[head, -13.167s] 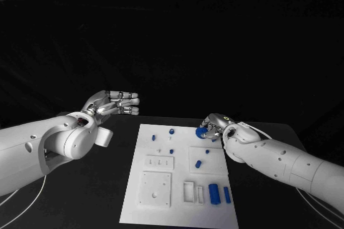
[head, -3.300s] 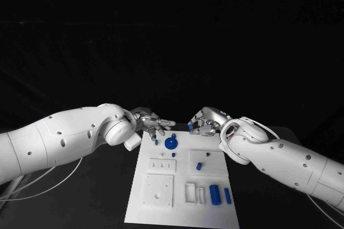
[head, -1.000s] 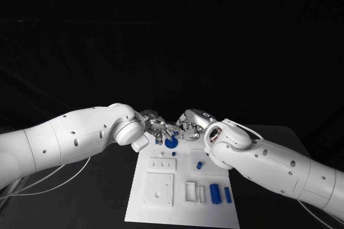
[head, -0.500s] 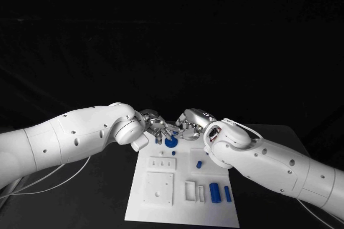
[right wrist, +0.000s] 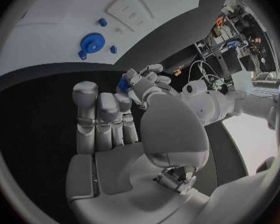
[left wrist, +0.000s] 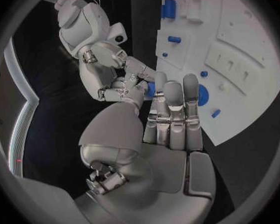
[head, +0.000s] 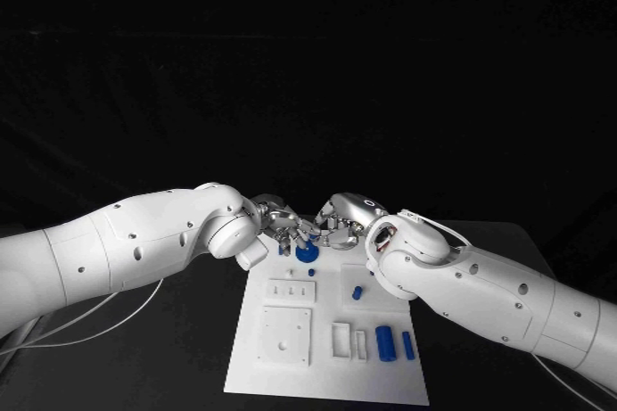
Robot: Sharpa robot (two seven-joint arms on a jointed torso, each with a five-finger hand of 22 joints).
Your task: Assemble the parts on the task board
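White, the task board point(head: 290, 357) lies mid-table, and we count on it one blue disc point(head: 308, 256) near its far edge, two blue cylinders point(head: 384, 343) lying flat by its near right corner, and a few small blue pegs point(head: 357, 293) between. Our two hands meet above the far edge, hiding part of it. Our left hand point(head: 285, 226) and right hand point(head: 337, 229) close together on a small blue part point(left wrist: 150, 89).
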